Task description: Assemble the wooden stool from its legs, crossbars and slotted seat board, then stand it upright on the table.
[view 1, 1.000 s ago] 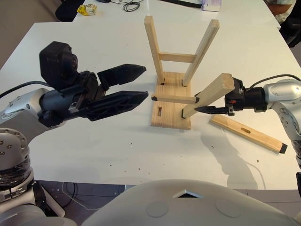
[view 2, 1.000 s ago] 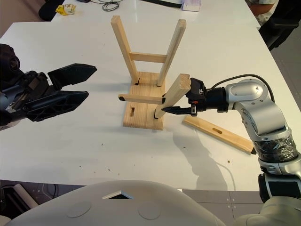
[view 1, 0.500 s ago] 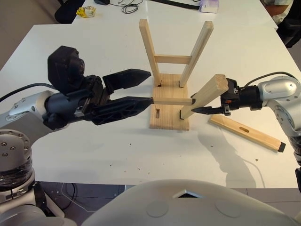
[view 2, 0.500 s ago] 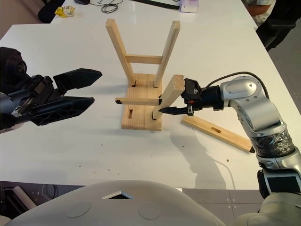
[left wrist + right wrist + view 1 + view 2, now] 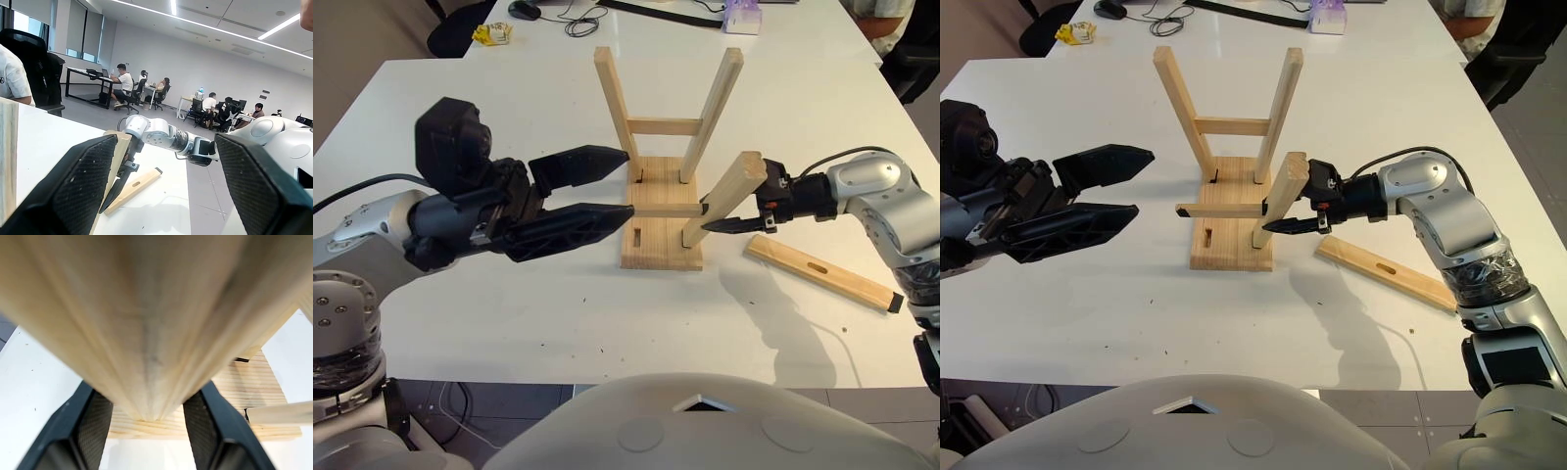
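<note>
The slotted seat board (image 5: 649, 251) lies flat on the white table. Two legs (image 5: 613, 110) stand in its far slots, joined by a crossbar (image 5: 664, 126). A third leg (image 5: 726, 198) leans in the near right slot, and my right gripper (image 5: 732, 210) is shut on it. In the right wrist view, dark fingers (image 5: 91, 428) flank that leg (image 5: 146, 323). A second crossbar (image 5: 668, 209) sticks out leftward from this leg. My left gripper (image 5: 628, 182) is open just left of that crossbar's free end, holding nothing. A fourth leg (image 5: 822, 275) lies loose on the table to the right.
The table edge (image 5: 607, 377) runs close in front of me, with bare surface between it and the board. A mouse (image 5: 523, 10), cables and a yellow item (image 5: 493, 33) sit on the desk behind. Chairs stand at both far corners.
My left gripper has stayed near the free end of the second crossbar. The right gripper has tipped the third leg a little more upright. The camera view has shifted slightly.
</note>
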